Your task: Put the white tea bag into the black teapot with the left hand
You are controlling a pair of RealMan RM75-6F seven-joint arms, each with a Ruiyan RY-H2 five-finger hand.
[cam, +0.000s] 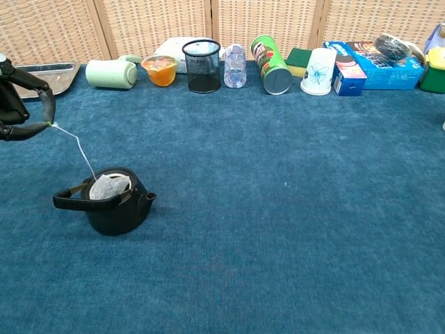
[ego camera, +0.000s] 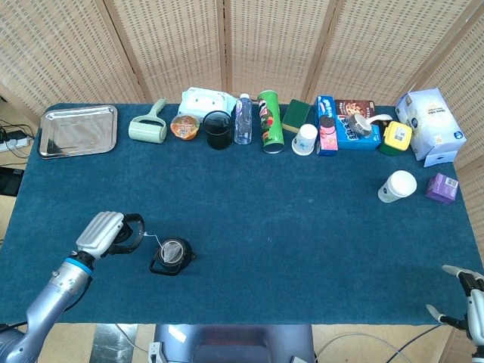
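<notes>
Near the front-left of the desk (cam: pixel 292 229), the white tea bag (cam: pixel 109 186) sits crumpled in the open mouth of the black teapot (cam: pixel 111 205). Its thin string (cam: pixel 73 143) runs up-left to the left robot hand (ego camera: pixel 106 234), whose fingertips (cam: pixel 47 120) pinch the string's end. The right robot hand (ego camera: pixel 470 296) shows only partly, its state unclear.

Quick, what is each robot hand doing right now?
Left robot hand: pinches the string of the white tea bag, which sits in the black teapot.
Right robot hand: holds nothing, fingers apart.

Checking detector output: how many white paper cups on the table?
2. One white paper cup with a blue flower print stands upside down in the back row beside the blue cookie box; one white lidded paper cup stands alone near the right edge. Others may be hidden.
</notes>
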